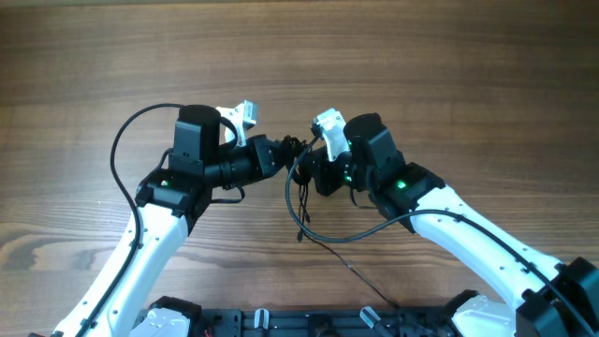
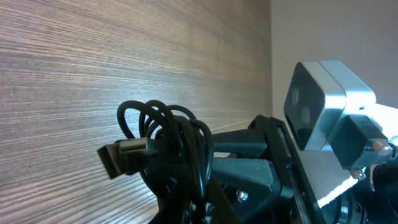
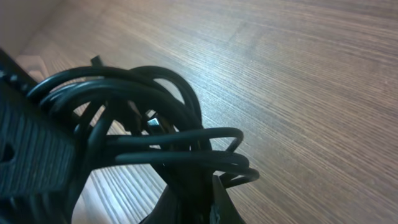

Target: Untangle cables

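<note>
My left end effector (image 1: 284, 153) is clenched on the cables (image 1: 295, 147), and my right end effector (image 1: 311, 165) is clenched on the same bundle from the other side. The knot hangs between the two, lifted off the desk (image 1: 449, 56) near its middle. A slack loop (image 1: 300, 201) droops below it, and a thin strand (image 1: 360, 276) trails back toward my base.

My main worry is that both grips sit on the same clump. In the left wrist view several coils (image 2: 180, 134) are bunched together just above my fingers, with the tip of my right gripper's fingers sticking out sideways. From the right wrist the loops (image 3: 155, 124) cross over one another so densely that I cannot tell which strand belongs to which cord. If I pull my arms apart from here, I judge the knot is likelier to cinch tighter than to open.

That fingertip could also catch inside a loop and lock the tangle. The cords are thin and smooth, so a hard pull may slide them through one grip and drop the bundle. My two wrists are very close, so any twist risks knocking them together. The trailing strand could snag near my base.
</note>
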{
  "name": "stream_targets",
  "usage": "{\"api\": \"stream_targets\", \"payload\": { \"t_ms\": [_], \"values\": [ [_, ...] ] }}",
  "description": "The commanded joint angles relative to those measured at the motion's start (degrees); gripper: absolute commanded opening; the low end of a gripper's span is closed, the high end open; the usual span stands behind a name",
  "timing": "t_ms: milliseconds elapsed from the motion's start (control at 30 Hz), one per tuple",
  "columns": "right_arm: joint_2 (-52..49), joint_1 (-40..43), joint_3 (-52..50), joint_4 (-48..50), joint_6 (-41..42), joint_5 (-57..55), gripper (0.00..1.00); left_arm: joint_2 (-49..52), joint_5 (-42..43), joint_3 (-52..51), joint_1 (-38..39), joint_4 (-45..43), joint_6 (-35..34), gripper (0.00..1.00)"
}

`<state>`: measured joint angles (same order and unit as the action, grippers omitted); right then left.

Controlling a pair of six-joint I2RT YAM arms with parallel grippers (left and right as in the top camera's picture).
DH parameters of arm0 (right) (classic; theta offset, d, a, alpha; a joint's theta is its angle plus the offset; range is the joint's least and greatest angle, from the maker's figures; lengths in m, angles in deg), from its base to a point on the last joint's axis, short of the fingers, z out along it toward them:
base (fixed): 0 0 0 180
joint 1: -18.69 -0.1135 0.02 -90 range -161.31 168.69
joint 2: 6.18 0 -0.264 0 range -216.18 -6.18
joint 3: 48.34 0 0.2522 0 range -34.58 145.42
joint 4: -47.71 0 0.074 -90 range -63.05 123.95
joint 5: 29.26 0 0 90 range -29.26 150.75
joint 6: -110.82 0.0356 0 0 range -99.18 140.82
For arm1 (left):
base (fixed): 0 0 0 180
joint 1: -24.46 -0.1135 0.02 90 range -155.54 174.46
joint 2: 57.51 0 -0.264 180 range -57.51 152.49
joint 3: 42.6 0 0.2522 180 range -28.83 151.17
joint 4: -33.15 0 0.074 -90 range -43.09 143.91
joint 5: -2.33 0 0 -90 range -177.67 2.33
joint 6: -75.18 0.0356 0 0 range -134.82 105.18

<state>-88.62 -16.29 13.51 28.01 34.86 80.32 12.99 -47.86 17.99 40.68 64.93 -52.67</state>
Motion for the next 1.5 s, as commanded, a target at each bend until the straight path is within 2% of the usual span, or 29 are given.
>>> {"api": "stream_targets", "payload": {
  "t_ms": [0, 100, 167, 233, 333, 467, 567, 633, 800, 833, 900, 1000, 1100, 1200, 1467],
  "values": [
    [-0.07, -0.79, -0.72, 1.95, 2.95, -2.03, 0.04, -1.03, 1.22, 1.16, 0.07, 1.29, -1.46, 0.04],
    [2.43, -0.79, -0.42, 1.07, 3.08, -2.01, 0.04, -1.03, -5.38, 1.16, 0.0, 4.5, -2.99, 0.04],
    [4.42, -0.79, -0.44, -2.32, 3.1, -2.01, 0.04, -1.03, -13.66, 1.16, -0.5, 6.91, -7.58, 0.04],
    [6.93, -0.79, -0.44, -8.52, 3.08, -1.51, 0.04, -1.03, -21.44, 1.16, -3.43, 7.69, -15.28, 0.04],
    [9.6, -0.79, -0.44, -11.96, 2.95, 1.66, 0.04, -1.01, -23.45, 1.16, -6.19, 6.56, -17.07, 0.04],
    [12.7, -0.79, -0.44, -9.49, 4.48, 9.88, 0.04, -0.24, -23.37, 1.16, -7.76, 6.84, -16.83, 0.04],
    [13.29, -0.79, -0.44, -4.92, 7.41, 14.05, 0.04, 0.5, -22.34, 1.16, -7.08, 9.03, -16.59, 0.04],
    [13.27, -0.72, -0.44, -2.95, 9.22, 13.05, 0.04, 0.85, -21.55, 1.16, -6.25, 10.73, -16.28, 0.04],
    [13.22, -0.52, -0.44, -5.07, 15.61, -2.21, 0.05, 0.87, -15.61, 1.16, -3.89, 9.86, -8.61, 0.04],
    [13.22, -0.52, -0.46, -5.7, 16.5, -4.22, 0.13, 0.87, -13.44, 1.16, -3.74, 8.7, -5.77, 0.04],
    [13.22, -0.52, -0.55, -5.84, 15.93, -4.57, 0.28, 0.87, -7.8, 1.16, -3.69, 6.01, 0.28, 0.04],
    [13.22, -0.52, -0.55, -7.02, 14.14, -3.19, 0.31, 0.87, 2.78, 1.16, -3.69, 1.18, 9.44, 0.04],
    [12.87, -0.57, -0.57, -7.74, 4.04, 3.5, 0.3, 0.87, 8.31, 1.16, -3.69, -1.88, 14.49, 0.04],
    [12.13, -0.57, -0.59, -8.76, -0.5, 3.17, 0.3, 0.87, 8.61, 1.16, -3.69, -2.19, 15.17, 0.04],
    [9.14, -0.61, -0.59, -8.28, -0.37, -2.47, 0.26, 0.87, 8.61, 1.16, -3.69, -1.51, 13.55, 0.04]
  ]
}}
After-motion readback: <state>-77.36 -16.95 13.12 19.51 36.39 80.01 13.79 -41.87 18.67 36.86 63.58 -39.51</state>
